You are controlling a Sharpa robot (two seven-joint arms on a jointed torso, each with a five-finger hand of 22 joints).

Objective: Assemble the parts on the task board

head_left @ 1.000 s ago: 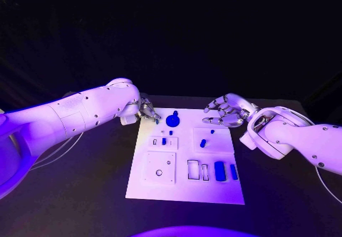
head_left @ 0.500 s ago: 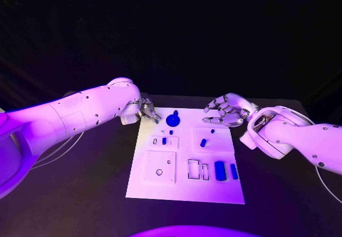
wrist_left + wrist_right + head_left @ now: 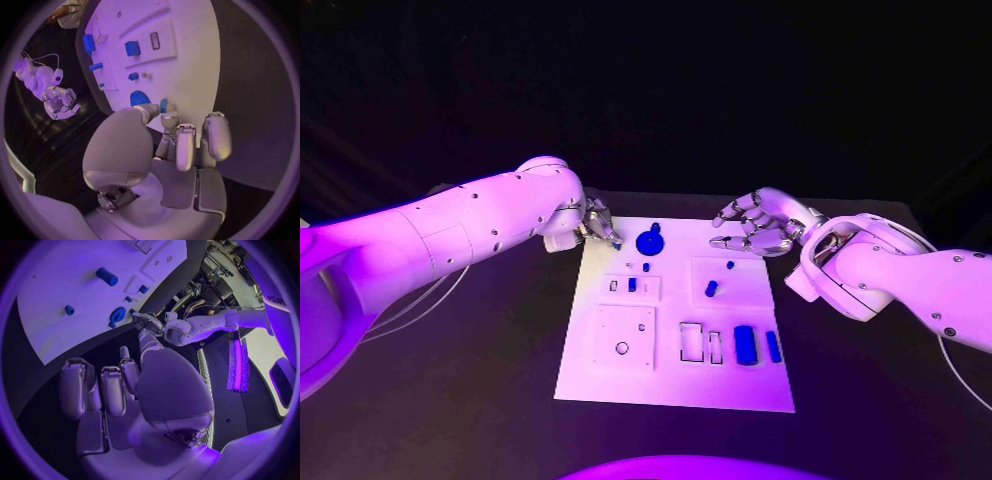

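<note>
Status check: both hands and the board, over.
Left hand at board's far left corner, fingertips pinching a small blue part. Right hand open, hovering off far right corner. Task board unobstructed.

Violet light washes the scene; the task board (image 3: 678, 320) glares bright while the room behind lies dark. In both wrist views a dark frame rings the circle, and straight edges bend near the rim.
</note>
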